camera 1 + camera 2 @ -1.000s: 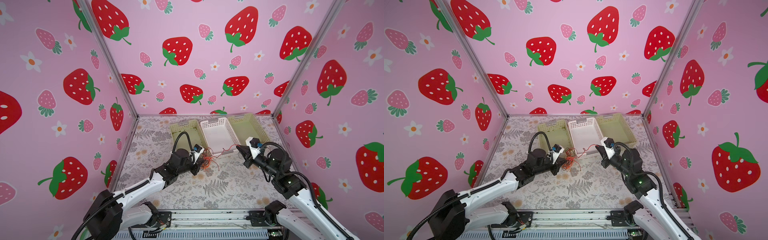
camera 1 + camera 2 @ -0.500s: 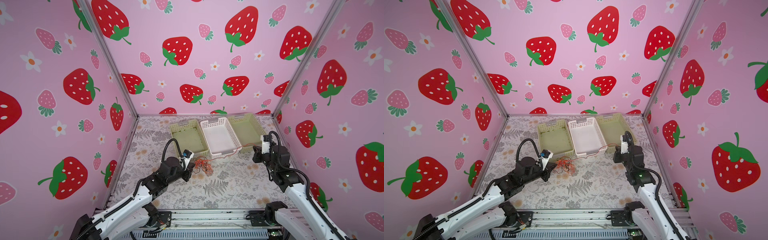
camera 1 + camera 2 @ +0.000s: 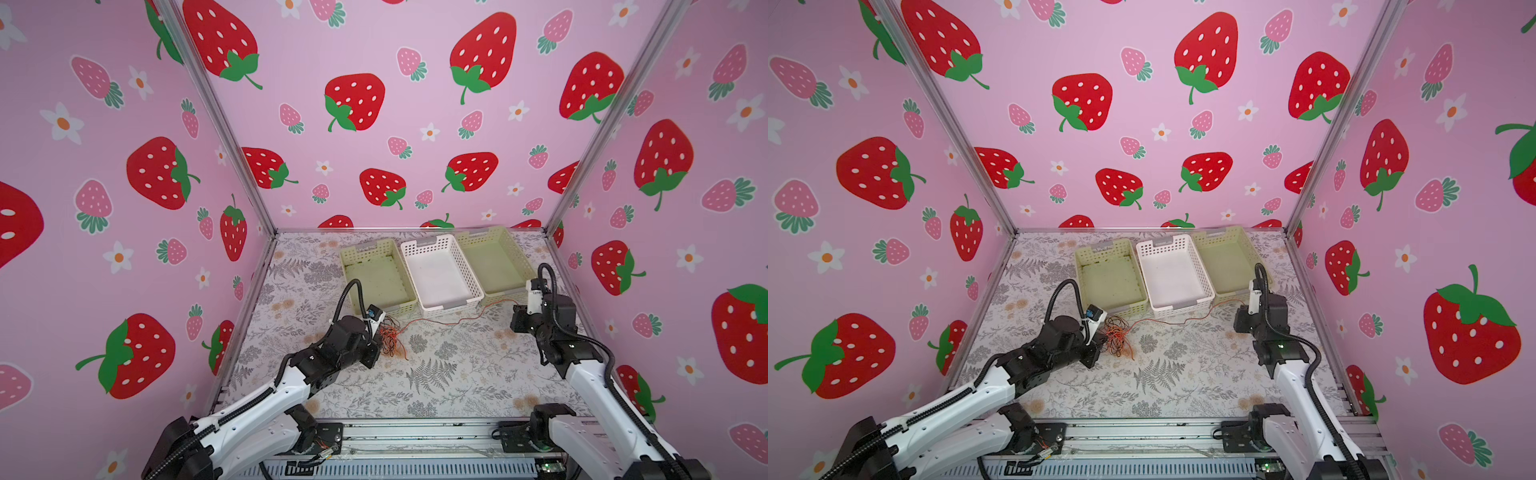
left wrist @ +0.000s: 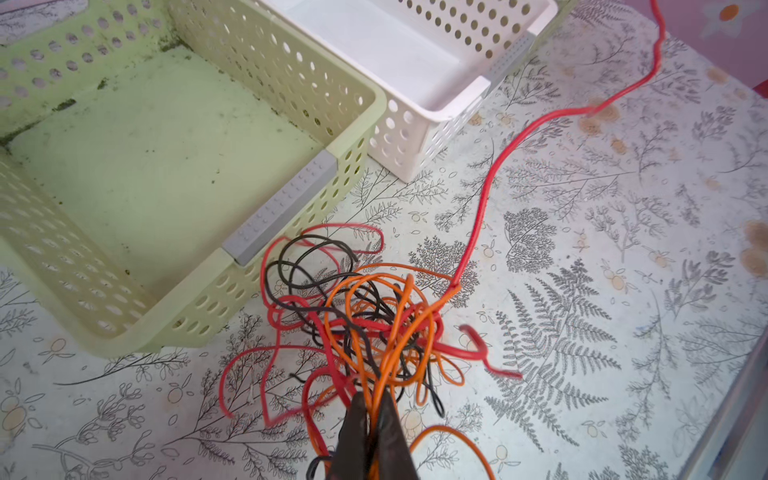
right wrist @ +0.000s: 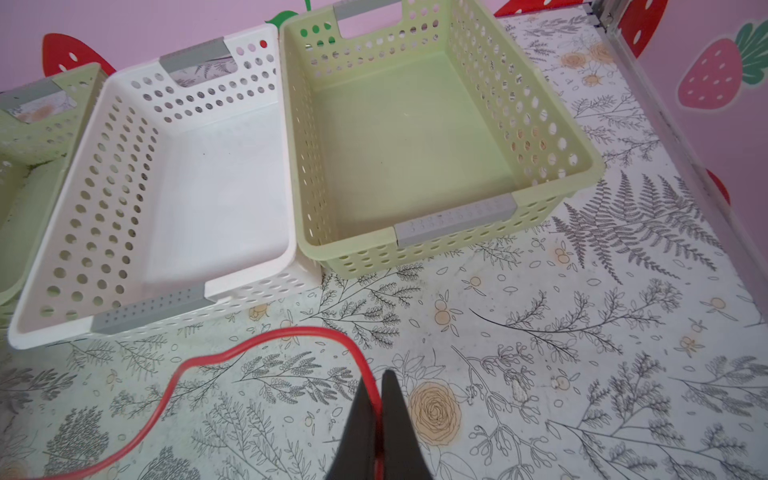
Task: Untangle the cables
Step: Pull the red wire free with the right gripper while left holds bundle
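Note:
The cables (image 4: 365,316) lie as a loose knot of red, orange and black wire on the patterned table, in front of the left green basket; both top views show the knot (image 3: 390,338) (image 3: 1119,338). My left gripper (image 4: 372,395) is shut on orange strands at the knot's near side, low over the table (image 3: 376,345). One red cable (image 3: 449,320) (image 4: 490,183) runs out of the knot to the right, past the white basket's front. My right gripper (image 5: 376,376) is shut on that red cable (image 5: 249,349), near the right green basket's front corner (image 3: 515,307).
Three empty perforated baskets stand side by side at the back: a green one (image 3: 376,245), a white one (image 3: 424,245) and another green one (image 3: 486,232). Pink strawberry walls enclose the table on three sides. A metal rail (image 3: 415,436) runs along the front edge.
My right gripper has drawn the red cable out to the right, away from the knot. My left gripper has pulled back a little toward the front left with the knot.

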You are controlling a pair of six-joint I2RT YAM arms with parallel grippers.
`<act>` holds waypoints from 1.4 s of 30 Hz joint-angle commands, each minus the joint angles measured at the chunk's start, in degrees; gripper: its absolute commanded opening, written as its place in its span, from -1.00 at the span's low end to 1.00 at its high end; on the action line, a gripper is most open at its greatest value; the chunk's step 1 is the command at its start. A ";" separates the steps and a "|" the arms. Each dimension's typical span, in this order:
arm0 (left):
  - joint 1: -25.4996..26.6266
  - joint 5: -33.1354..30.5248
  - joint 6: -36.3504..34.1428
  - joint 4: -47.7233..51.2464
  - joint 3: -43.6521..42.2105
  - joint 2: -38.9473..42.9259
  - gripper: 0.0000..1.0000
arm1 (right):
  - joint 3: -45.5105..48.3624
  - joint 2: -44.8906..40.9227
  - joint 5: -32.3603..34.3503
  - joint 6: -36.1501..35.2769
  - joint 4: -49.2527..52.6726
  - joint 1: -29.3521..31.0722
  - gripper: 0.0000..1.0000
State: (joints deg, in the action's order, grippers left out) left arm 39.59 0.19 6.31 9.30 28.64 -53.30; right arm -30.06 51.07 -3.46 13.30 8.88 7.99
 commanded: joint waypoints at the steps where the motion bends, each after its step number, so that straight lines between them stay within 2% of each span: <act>1: 0.19 -1.73 0.64 2.02 2.28 -0.72 -1.00 | 0.88 2.92 -0.03 -0.86 -0.53 -0.71 -1.00; 5: 0.30 -2.60 0.49 2.68 2.78 -2.16 -1.00 | 1.28 6.92 -1.76 -1.44 -1.24 -0.71 -1.00; 7: 0.23 -3.71 1.28 2.72 2.70 -2.22 -1.00 | 1.40 8.05 -0.25 -1.70 -1.06 -0.74 -1.00; 21: -0.83 -13.67 7.47 5.86 3.11 -1.55 -1.00 | 2.27 5.77 2.76 -1.54 -3.63 -5.26 -1.00; 25: -1.75 -15.47 9.72 6.89 3.24 -2.20 -1.00 | 1.21 8.27 2.45 -2.41 -3.49 -7.16 -1.00; 31: -2.31 -16.35 11.52 8.00 3.15 -2.32 -1.00 | 0.91 9.75 5.99 -3.72 -5.16 -8.59 -1.00; 42: -2.56 -16.96 13.62 9.23 2.38 -2.30 -1.00 | 1.48 10.21 7.74 -2.85 -6.46 -14.32 -1.00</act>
State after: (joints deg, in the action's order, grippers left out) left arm 38.39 -10.57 18.11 13.45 30.06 -55.64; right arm -28.53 61.06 -2.59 9.34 5.17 -3.53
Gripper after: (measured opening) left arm 0.066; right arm 0.046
